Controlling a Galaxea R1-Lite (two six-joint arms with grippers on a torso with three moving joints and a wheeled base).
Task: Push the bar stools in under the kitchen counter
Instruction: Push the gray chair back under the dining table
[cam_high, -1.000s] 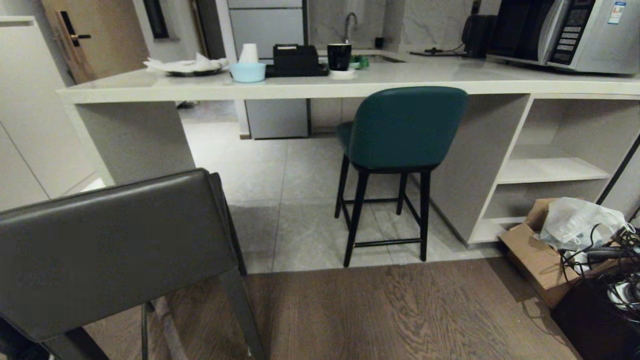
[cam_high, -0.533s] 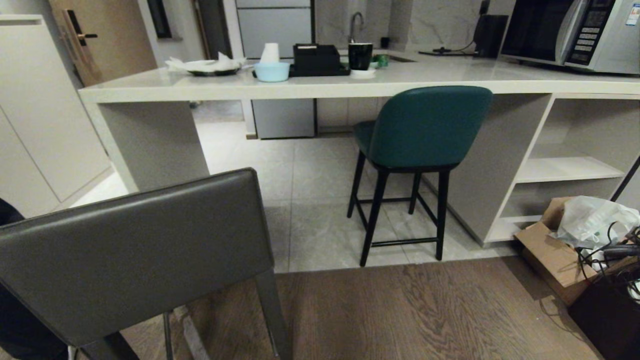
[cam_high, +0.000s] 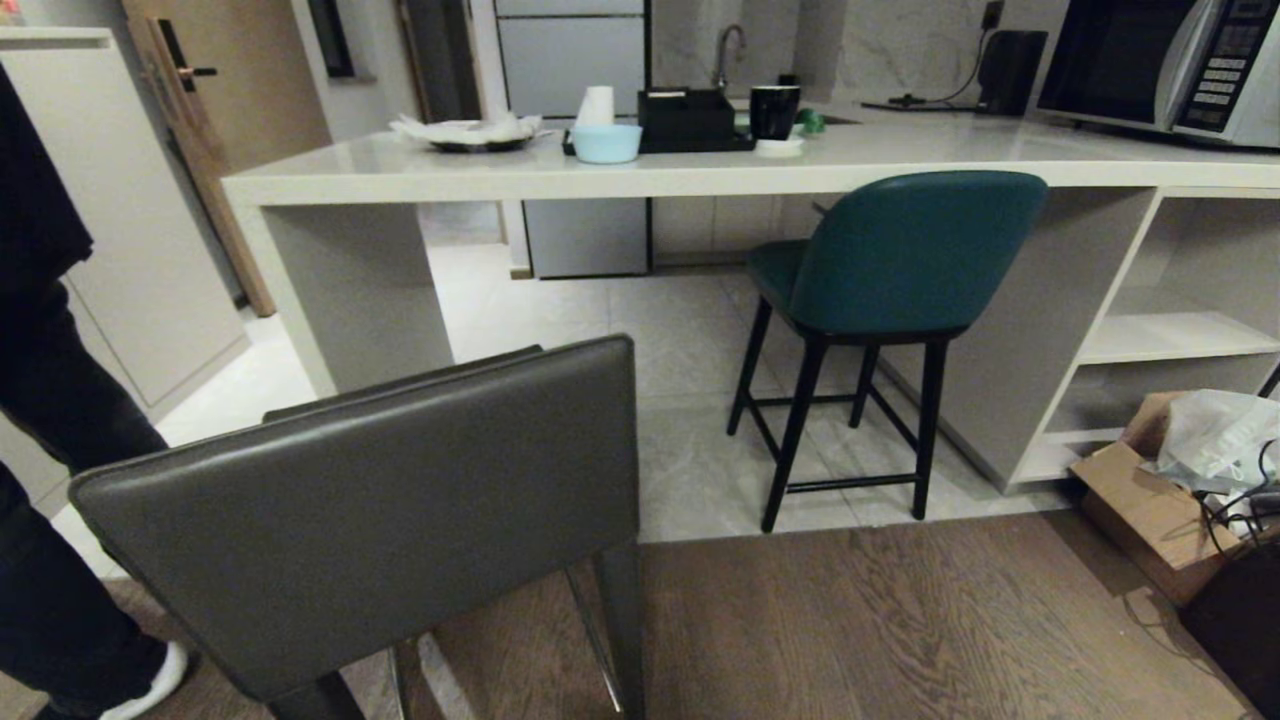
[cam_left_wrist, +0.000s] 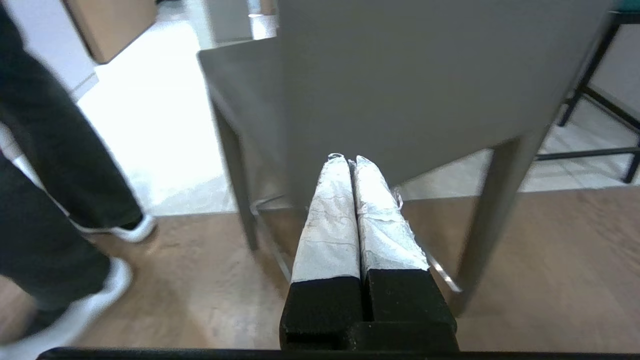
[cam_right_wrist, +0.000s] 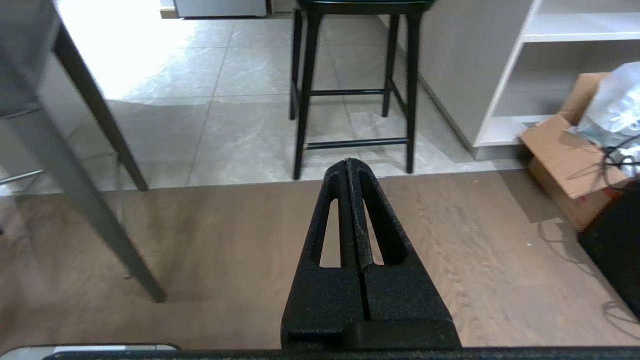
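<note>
While both pincers (left (cam_left_wrist: 350, 159), right (cam_right_wrist: 349, 162)) stay pressed together, empty, the grey stool (cam_high: 400, 500) stands at eleven o'clock, clear of the tabletop (cam_high: 700, 170); the teal stool (cam_high: 900, 250), at one o'clock, sits half under.

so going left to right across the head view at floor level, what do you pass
person's leg → grey stool → teal stool → white shelves → cardboard box
</note>
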